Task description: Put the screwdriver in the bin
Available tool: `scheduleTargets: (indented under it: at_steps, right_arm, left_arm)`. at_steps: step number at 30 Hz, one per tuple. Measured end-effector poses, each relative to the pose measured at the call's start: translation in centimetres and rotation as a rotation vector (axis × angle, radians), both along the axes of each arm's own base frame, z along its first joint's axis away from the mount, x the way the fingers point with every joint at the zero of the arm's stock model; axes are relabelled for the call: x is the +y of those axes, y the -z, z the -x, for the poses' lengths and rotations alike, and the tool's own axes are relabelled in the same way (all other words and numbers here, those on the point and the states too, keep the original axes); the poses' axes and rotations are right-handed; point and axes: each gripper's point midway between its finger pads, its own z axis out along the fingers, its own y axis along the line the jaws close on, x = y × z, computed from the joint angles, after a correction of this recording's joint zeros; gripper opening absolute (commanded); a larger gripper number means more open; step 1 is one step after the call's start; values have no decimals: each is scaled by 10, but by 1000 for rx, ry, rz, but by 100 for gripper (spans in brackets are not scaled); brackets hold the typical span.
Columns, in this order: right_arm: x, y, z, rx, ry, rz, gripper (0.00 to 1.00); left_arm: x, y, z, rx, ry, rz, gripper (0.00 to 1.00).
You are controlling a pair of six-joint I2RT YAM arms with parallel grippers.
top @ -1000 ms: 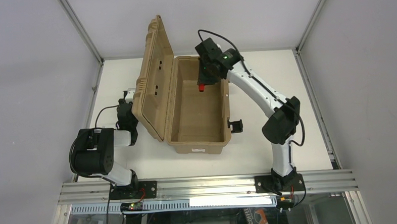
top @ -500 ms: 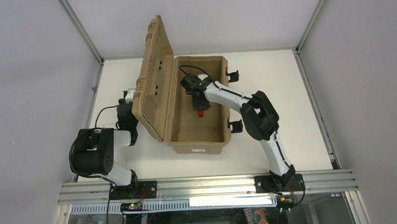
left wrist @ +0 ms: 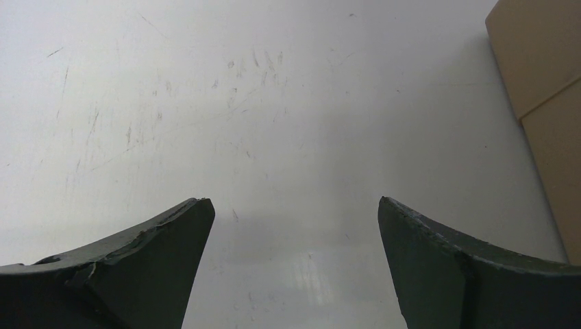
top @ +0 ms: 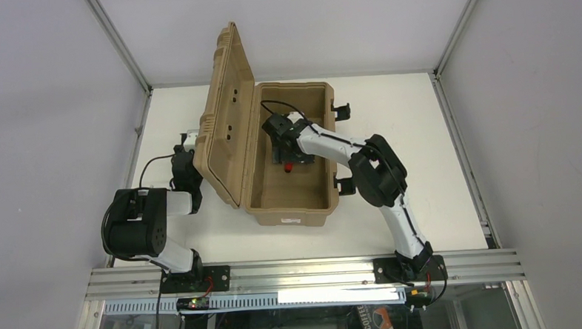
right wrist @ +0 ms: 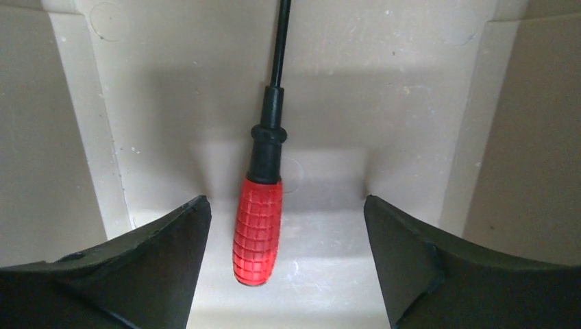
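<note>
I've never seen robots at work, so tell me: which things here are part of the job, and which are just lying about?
Part of the job:
- screwdriver, lying inside the bin
- bin, open
- right gripper, open above the screwdriver

Not part of it:
- left gripper, open and idle over the table beside the bin
- table

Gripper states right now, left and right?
Left gripper: open, empty.
Right gripper: open inside the bin, not touching the screwdriver.

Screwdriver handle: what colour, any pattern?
The screwdriver handle is red with a moulded grid texture; the right wrist view shows it best.
</note>
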Motion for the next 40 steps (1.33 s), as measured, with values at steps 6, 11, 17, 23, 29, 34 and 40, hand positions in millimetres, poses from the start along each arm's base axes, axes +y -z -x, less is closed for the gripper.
scheduleTargets:
  at_steps: [6,11,17,23,29,34,40]
  right_arm:
    - [3,-44,-5,-36,-21,-18,98]
    - [4,-135,-12,-162,-65,-107,99]
    - [-52,-194,-14,-235,-36,-116,99]
    - [-200,-208,-17,-244,164,-33,99]
    - [-298,-217,2,-265,301,57,99]
    - [-322,-220,19,-280,294,144,99]
    - [-327,-209,26,-280,269,171,99]
  left_arm:
    - [0,0,0,0,0,0,99]
    - [0,0,0,0,0,0,99]
    - [0,0,0,0,0,0,99]
    - [0,0,0,-1,0,0,99]
    - [0,0,0,0,0,0,99]
    - [0,0,0,0,0,0,99]
    - [0,0,0,0,0,0,99]
